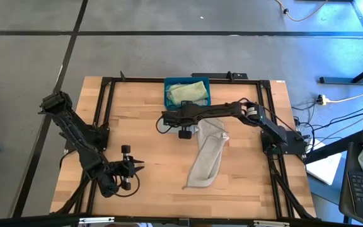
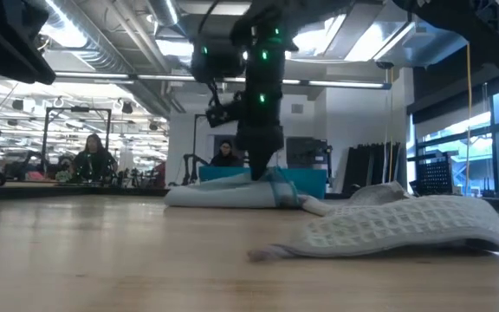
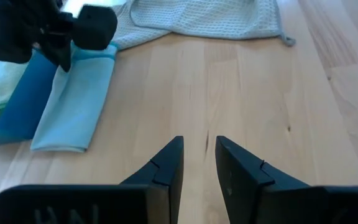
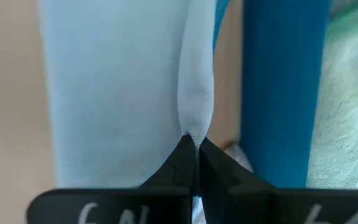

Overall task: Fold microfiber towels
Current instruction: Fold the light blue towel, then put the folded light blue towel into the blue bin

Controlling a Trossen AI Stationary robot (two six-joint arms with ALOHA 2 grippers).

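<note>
A pale blue towel (image 3: 73, 106) lies folded into a long strip on the table, just in front of the blue bin (image 1: 169, 94). My right gripper (image 4: 194, 149) comes down on the strip and is shut on it. A grey-beige waffle towel (image 1: 207, 157) lies crumpled and stretched out toward the near edge, to the right of centre. A pale green towel (image 1: 188, 91) sits inside the bin. My left gripper (image 3: 197, 162) waits near the table's near left corner, slightly open, with bare wood between its fingers. My right gripper pinches a raised ridge of the pale blue towel (image 4: 196, 115) between its two fingertips, close to the bin's wall. The fingers come from above, pointing steeply down. The rest of the towel (image 2: 223, 196) lies on the table, rising to the fingers.
Black frame rails (image 1: 106, 107) run along the table's left, right and far sides. The bin's wall (image 4: 284, 93) stands right beside the held towel. Bare wood (image 1: 144, 126) lies left of centre. Beyond the table, people (image 2: 89, 160) sit in the room.
</note>
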